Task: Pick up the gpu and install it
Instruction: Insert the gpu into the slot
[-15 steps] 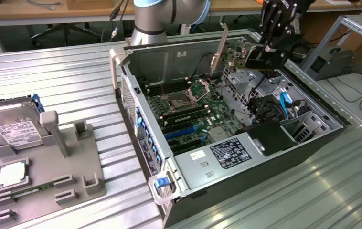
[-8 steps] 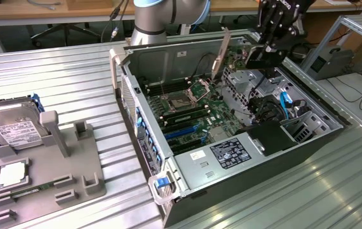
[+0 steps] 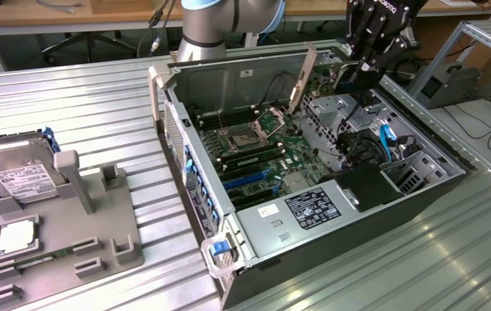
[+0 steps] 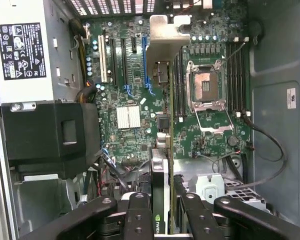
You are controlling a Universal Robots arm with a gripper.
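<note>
The gripper point(image 3: 351, 76) point(image 4: 162, 220) pinches the gpu point(image 3: 304, 74) point(image 4: 160, 175) by its upper edge, fingers point(image 4: 139, 215) pressed against both faces. The card stands on edge over the open case point(image 3: 176, 129), above the motherboard point(image 3: 258, 152) point(image 4: 132, 75).

Its long axis runs from the gripper toward the exterior view's left, along the board and toward the case's rear wall. The silver bracket point(image 3: 302, 81) point(image 4: 165, 32) is the end away from the gripper and points at that wall. In the exterior view the bracket leans a little, its top above the case rim and its foot down inside. In the wrist view the card's thin edge lies in line with the expansion slots point(image 4: 125, 55), beside the empty CPU socket point(image 3: 245, 139) point(image 4: 207, 87). I cannot tell whether the lower edge touches a slot.

The power supply point(image 3: 310, 207) point(image 4: 22, 55) sits along the case's near side in the exterior view, well apart from the card. On the bench point(image 3: 72, 91), at the exterior view's left, a grey tray point(image 3: 98, 227) carries a hard drive point(image 3: 17, 172).
</note>
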